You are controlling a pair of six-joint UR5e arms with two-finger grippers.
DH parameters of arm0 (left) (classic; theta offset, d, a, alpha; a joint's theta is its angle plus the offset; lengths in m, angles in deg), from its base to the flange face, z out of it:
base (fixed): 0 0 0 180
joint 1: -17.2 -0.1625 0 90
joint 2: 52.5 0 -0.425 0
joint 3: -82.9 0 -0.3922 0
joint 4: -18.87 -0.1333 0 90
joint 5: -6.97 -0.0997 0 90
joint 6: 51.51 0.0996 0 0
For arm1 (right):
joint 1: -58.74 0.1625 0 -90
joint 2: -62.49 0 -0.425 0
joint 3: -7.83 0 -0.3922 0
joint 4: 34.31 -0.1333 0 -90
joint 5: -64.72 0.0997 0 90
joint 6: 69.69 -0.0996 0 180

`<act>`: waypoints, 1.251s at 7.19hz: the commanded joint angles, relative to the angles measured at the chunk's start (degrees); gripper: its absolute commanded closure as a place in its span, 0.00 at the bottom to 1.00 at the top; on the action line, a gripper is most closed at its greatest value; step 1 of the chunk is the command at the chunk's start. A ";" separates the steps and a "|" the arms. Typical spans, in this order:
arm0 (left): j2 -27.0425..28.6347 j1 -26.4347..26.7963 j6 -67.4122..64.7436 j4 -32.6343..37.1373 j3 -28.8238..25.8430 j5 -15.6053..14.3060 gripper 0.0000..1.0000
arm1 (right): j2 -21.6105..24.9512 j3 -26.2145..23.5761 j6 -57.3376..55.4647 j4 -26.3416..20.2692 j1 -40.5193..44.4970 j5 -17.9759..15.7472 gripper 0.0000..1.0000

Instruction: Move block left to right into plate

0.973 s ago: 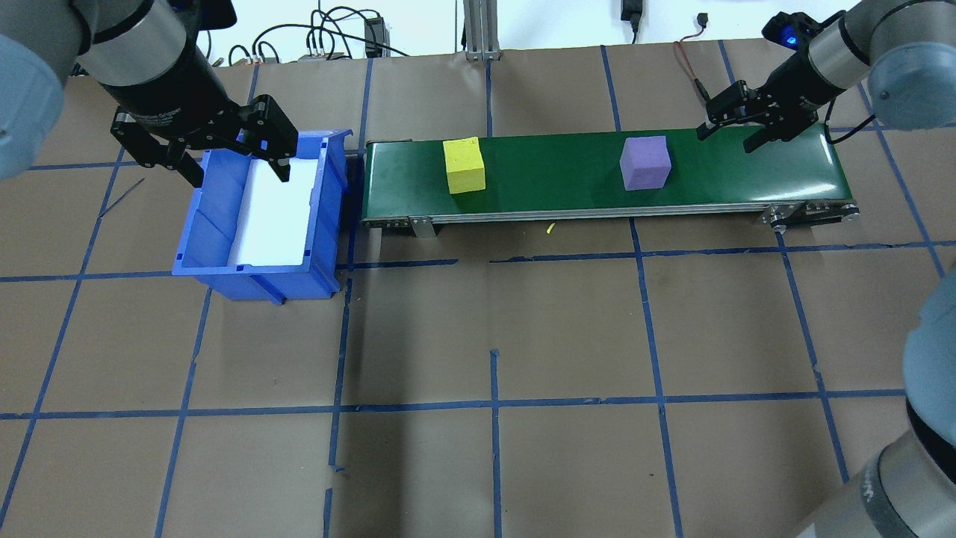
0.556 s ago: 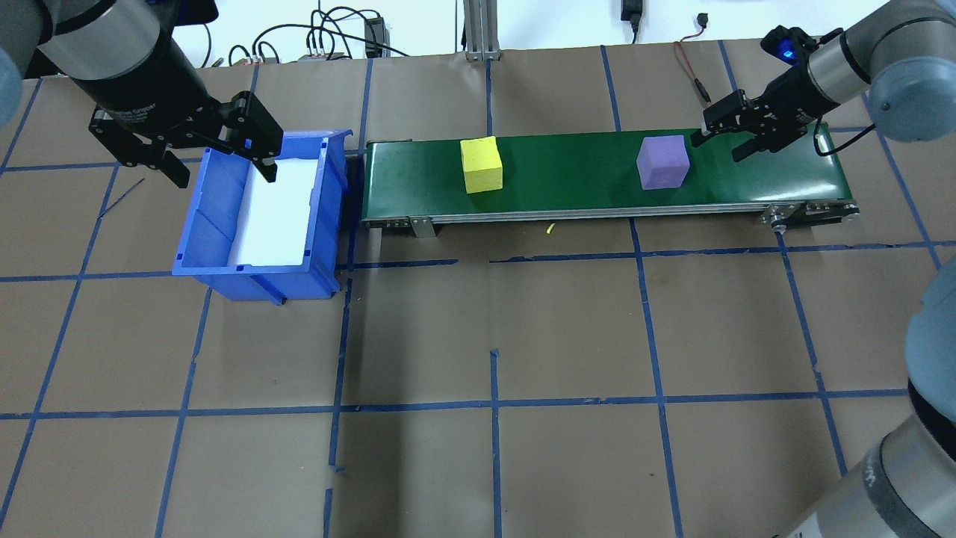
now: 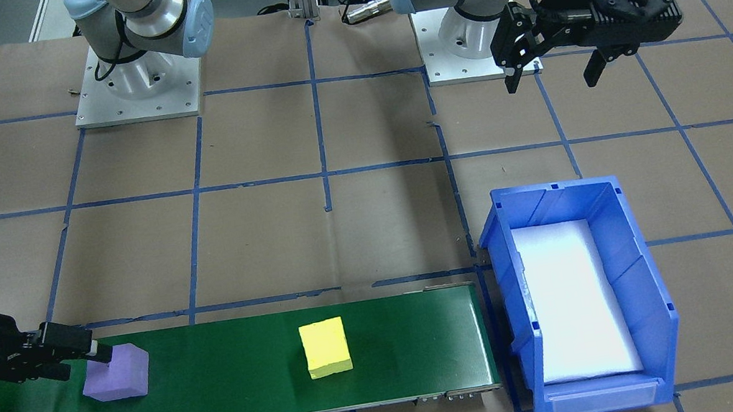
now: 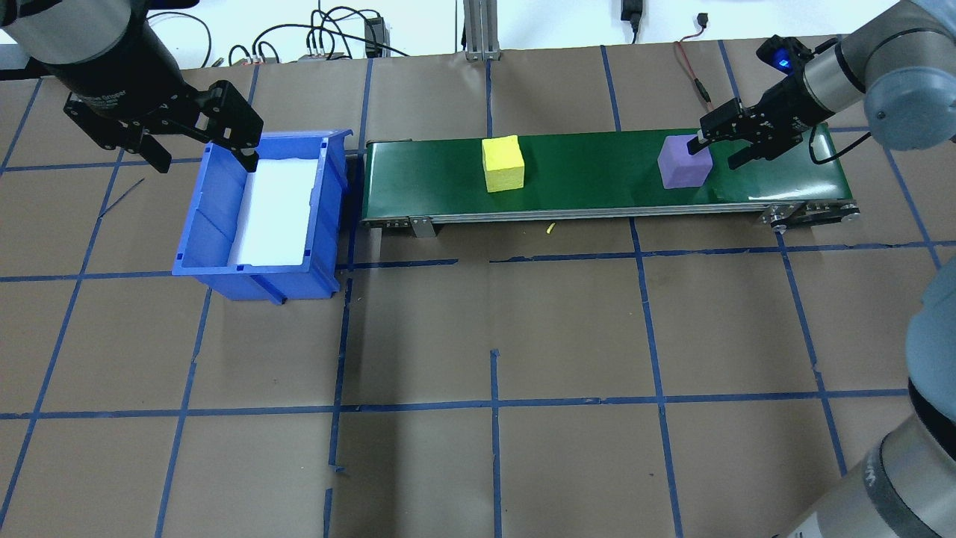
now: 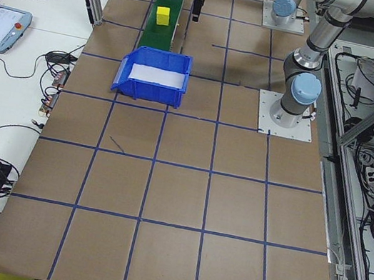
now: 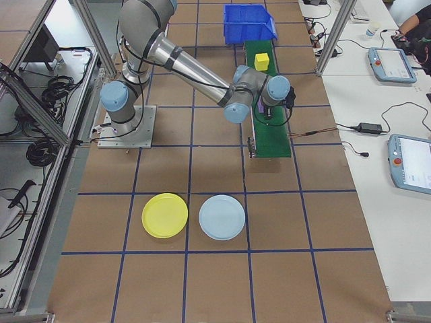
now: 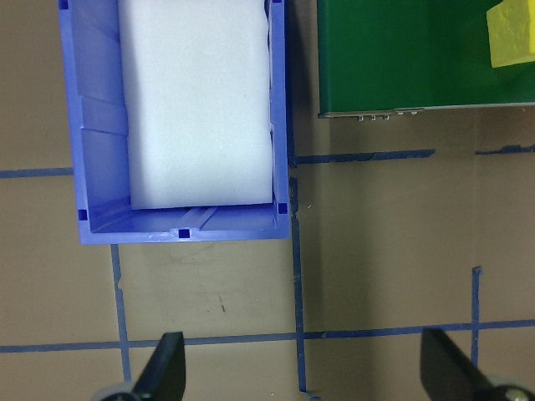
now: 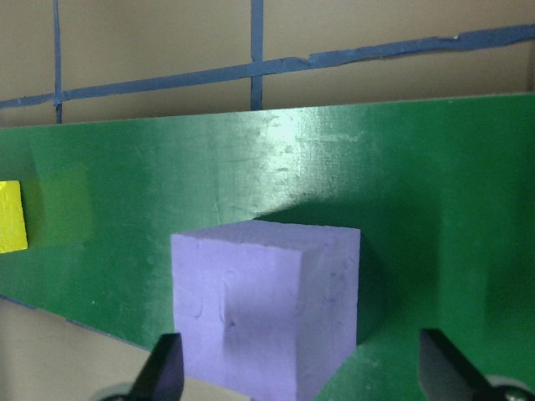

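Counter [image 4: 478,329] with green conveyor [image 4: 597,179], two blocks carried.
Purple block [image 4: 683,166] is flanked by wide right gripper [image 4: 717,149]; left gripper [image 4: 202,153] spread, empty.

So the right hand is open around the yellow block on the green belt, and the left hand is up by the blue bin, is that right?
Not quite. The right hand is open at the purple block, not the yellow block, which sits alone further along the green belt. The overhead exterior view shows this. The left hand is indeed up by the blue bin.
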 commanded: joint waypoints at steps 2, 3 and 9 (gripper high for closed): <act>0.09 -0.46 0.45 -0.47 -0.13 0.31 0.00 | 0.10 -0.11 -0.01 0.18 -0.03 0.10 0.00; 0.01 -0.72 0.72 -1.17 -0.05 0.22 0.00 | 0.01 -0.11 -0.09 0.27 0.06 0.10 0.00; 0.00 -0.46 0.81 -1.18 -0.05 0.31 0.00 | -0.25 -0.20 -2.73 4.58 -0.03 -4.97 0.09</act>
